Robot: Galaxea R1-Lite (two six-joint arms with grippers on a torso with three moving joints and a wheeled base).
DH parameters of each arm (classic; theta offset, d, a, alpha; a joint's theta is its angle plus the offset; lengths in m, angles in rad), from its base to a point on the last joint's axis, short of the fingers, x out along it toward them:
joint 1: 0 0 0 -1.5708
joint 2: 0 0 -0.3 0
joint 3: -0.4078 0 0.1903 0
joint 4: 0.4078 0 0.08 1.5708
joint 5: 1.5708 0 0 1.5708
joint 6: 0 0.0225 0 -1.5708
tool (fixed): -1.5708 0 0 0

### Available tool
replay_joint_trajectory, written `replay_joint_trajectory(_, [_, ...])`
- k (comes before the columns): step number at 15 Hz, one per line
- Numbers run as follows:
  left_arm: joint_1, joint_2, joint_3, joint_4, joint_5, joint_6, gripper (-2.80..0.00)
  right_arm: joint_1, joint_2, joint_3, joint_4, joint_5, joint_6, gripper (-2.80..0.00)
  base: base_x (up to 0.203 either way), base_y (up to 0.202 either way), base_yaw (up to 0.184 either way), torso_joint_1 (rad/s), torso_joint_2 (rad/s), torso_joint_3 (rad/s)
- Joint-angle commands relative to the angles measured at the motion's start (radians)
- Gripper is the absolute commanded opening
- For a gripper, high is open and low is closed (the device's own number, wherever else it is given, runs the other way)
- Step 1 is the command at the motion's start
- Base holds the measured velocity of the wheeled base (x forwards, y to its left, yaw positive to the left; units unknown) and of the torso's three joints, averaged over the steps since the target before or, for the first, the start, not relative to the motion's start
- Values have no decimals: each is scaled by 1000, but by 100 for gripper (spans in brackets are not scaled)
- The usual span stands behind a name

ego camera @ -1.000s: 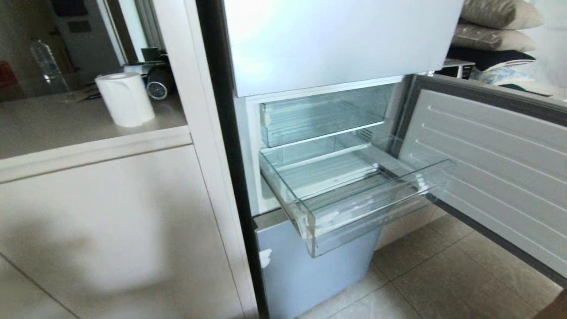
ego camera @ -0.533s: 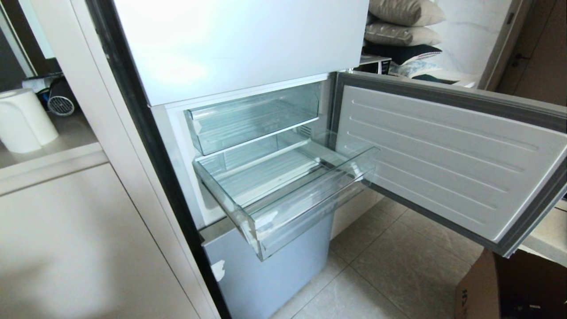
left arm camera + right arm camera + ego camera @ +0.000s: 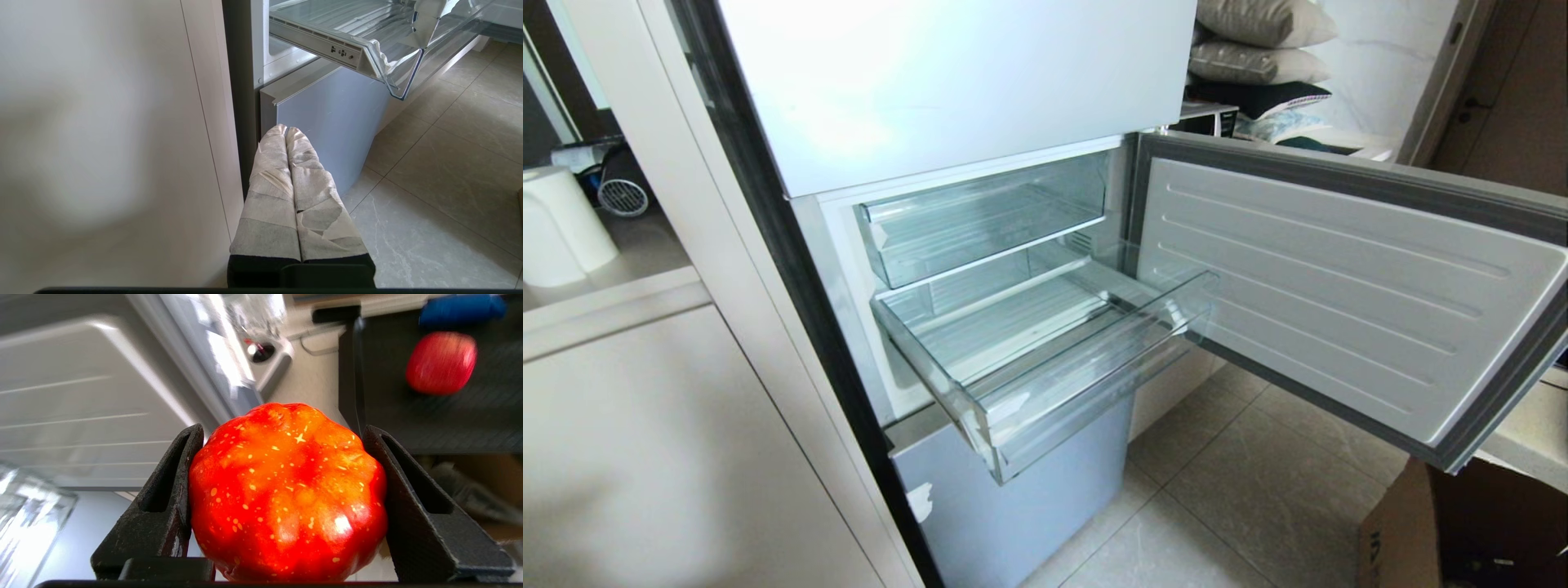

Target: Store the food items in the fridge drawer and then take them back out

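A round red-orange food item (image 3: 286, 498) with pale specks fills the right wrist view, and my right gripper (image 3: 282, 430) is shut on it, one black finger on each side. The fridge drawer (image 3: 1086, 392), a deep clear bin with a ribbed floor, is pulled out of the fridge and holds nothing; its corner also appears in the left wrist view (image 3: 384, 53). My left gripper (image 3: 285, 130) is shut and empty, low beside the blue-grey lower panel (image 3: 327, 122). Neither arm appears in the head view.
A shallower clear tray (image 3: 980, 220) sits above the drawer. The fridge door (image 3: 1339, 286) stands open to the right over the tiled floor, with a cardboard box (image 3: 1462, 531) below it. A second red piece (image 3: 441, 363), blurred, lies on a dark surface beyond the held one.
The whole head view has slid left, so the camera has turned right: the fridge door and box now show more fully and the counter has partly left the picture. The drawer stays pulled out.
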Motion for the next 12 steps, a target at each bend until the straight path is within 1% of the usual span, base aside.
replay_joint_trajectory(1, [0,0,0,0,0,0,-280,-87,162,61,-114,58,2,-280,0,0,0,0,0,0])
replay_joint_trajectory(4, [0,0,0,0,0,0,-280,-237,341,100,-253,191,-52,-280,0,0,0,0,0,0])
replay_joint_trajectory(5, [0,0,0,0,0,0,-280,-273,407,100,-293,223,-63,-280,0,0,0,0,0,0])
replay_joint_trajectory(7, [0,0,0,0,0,0,-280,-327,535,99,-394,255,-87,-280,0,0,0,0,0,0])
replay_joint_trajectory(10, [0,0,0,0,0,0,-280,-404,713,94,-591,297,-119,-280,0,0,0,0,0,0])
replay_joint_trajectory(12, [0,0,0,0,0,0,-280,-461,787,44,-645,333,-131,-280,0,0,0,0,0,0])
